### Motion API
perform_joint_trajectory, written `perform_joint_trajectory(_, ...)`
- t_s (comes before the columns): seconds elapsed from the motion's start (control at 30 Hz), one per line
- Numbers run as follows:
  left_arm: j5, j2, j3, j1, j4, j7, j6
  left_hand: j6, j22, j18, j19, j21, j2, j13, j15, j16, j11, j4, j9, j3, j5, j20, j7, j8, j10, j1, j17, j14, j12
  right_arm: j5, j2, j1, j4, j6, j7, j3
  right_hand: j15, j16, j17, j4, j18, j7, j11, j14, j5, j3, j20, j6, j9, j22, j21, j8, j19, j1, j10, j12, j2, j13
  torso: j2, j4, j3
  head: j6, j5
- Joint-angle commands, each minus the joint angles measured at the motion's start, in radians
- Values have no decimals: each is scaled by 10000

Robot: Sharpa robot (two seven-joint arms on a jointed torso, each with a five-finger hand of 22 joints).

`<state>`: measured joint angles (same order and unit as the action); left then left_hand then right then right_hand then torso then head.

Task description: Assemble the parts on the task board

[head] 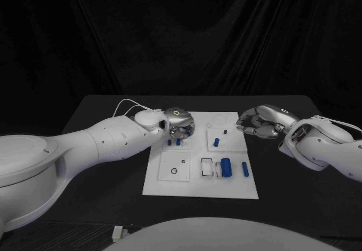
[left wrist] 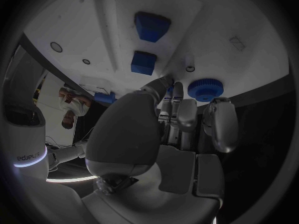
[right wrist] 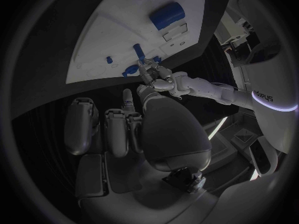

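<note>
The white task board lies mid-table. My left hand hovers over its far left part. In the left wrist view its fingertips reach down to the board beside a blue gear; I cannot tell whether they grip it. Two blue blocks stand further along the board. My right hand hangs just off the board's far right edge, fingers loosely bent, holding nothing. Small blue pegs stand on the board, and a thick blue cylinder and a slimmer one lie on it.
Black table surrounds the board on both sides. Black curtains close off the back. In the right wrist view my left hand is at the board's edge near a blue peg.
</note>
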<state>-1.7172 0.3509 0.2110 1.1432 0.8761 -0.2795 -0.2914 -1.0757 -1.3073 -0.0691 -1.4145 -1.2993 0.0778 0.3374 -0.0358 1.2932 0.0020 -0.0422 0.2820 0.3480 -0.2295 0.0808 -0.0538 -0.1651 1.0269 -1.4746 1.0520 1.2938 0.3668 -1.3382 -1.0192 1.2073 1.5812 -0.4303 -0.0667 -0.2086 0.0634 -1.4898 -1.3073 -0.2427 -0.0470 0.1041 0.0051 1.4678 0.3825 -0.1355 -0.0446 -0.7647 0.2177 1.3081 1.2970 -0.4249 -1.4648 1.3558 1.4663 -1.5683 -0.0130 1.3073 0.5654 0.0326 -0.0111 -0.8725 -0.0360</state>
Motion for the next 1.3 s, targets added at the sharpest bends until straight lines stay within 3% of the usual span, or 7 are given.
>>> perform_joint_trajectory(0.03, -14, 140, 0, -21, 203, -241, -574, -80, -1840, 87, -97, -67, -89, -16, -14, -55, 24, 71, 106, 1, -43, -23, -22, -37, 87, -42, -48, 5, -37, 6, -29, -23, 23, -15, 84, 7, -60, 30, -1547, -3, -136, 0, 49, 787, -5, -24, -69, -48, -12, 1825, -45, 10, -62, 7, 1045, -25, 27, 2635, -3, -1, -1, -2, 20)
perform_joint_trajectory(0.2, -13, 506, -2, 171, 667, -195, -916, -118, -1842, 88, -112, -75, -47, -75, 11, -125, 58, 260, 80, 106, 119, -39, -62, 22, 298, -202, -144, 24, -161, 7, -47, -25, 20, -14, 80, 7, -60, 30, -1547, -3, -136, 0, 49, 787, -5, -24, -69, -48, -12, 1825, -45, 10, -62, 7, 1045, -25, 27, 2635, -10, 4, -2, -2, 48)
perform_joint_trajectory(0.43, -13, 1176, -2, 784, 1523, -4, -888, -186, -1818, 72, -76, 5, -16, -131, 29, -207, 72, 286, 64, 183, 268, -41, -83, 51, 364, -166, -264, -1, -292, 7, -63, -33, -1, 9, 90, 7, -61, 34, -1541, -5, -142, -2, 49, 785, -12, -25, -69, -58, -11, 1816, -77, 8, -51, 5, 1045, -25, 27, 2635, -26, 10, -4, -2, 86)
perform_joint_trajectory(0.63, -12, 1628, 0, 1075, 2090, 110, -608, -202, -1783, 49, -11, 134, 8, -317, 27, -356, 73, 242, 33, 286, 389, -37, -74, 129, 303, -40, -459, -83, -661, 7, -13, -54, -49, 39, 100, 7, -61, 34, -1541, -5, -142, -2, 49, 785, -12, -25, -69, -58, -11, 1816, -77, 8, -51, 5, 1045, -25, 27, 2635, -10, 0, -1, -2, -4)
perform_joint_trajectory(0.93, -12, 1874, 2, 1150, 2225, 20, 68, -115, -1738, 18, 78, 310, 30, -455, 15, -498, 34, 199, -9, 334, 628, -27, -10, 248, 328, 48, -661, -190, -938, 7, 24, -74, -72, 88, 143, 7, -61, 37, -1538, -1, -144, -6, 47, 785, -18, -32, -70, -66, -12, 1813, -87, 10, -47, 12, 1045, -25, 27, 2635, -28, 8, -20, -2, -2)
perform_joint_trajectory(1.13, -12, 1862, 4, 1091, 2067, 45, 401, -14, -1710, -2, 141, 431, 50, -570, 20, -603, 66, 134, -50, 361, 810, -20, -34, 364, 246, 139, -805, -289, -1184, 7, 68, -77, -87, 133, 170, 7, -60, 46, -1526, 9, -148, -9, 43, 782, -13, -42, -69, -67, -14, 1808, -107, 14, -40, 28, 1045, -25, 26, 2635, 1, 4, 7, -2, 3)
perform_joint_trajectory(1.3, -12, 1795, 5, 1000, 1913, 88, 571, 19, -1695, -13, 172, 490, 61, -606, 20, -650, 65, 119, -63, 371, 858, -17, -17, 402, 221, 159, -872, -336, -1261, 7, 97, -78, -102, 174, 190, 7, -60, 47, -1525, 11, -149, -9, 43, 782, -12, -43, -69, -67, -14, 1806, -111, 14, -39, 30, 1045, -25, 26, 2635, 7, 4, 1, -2, -33)
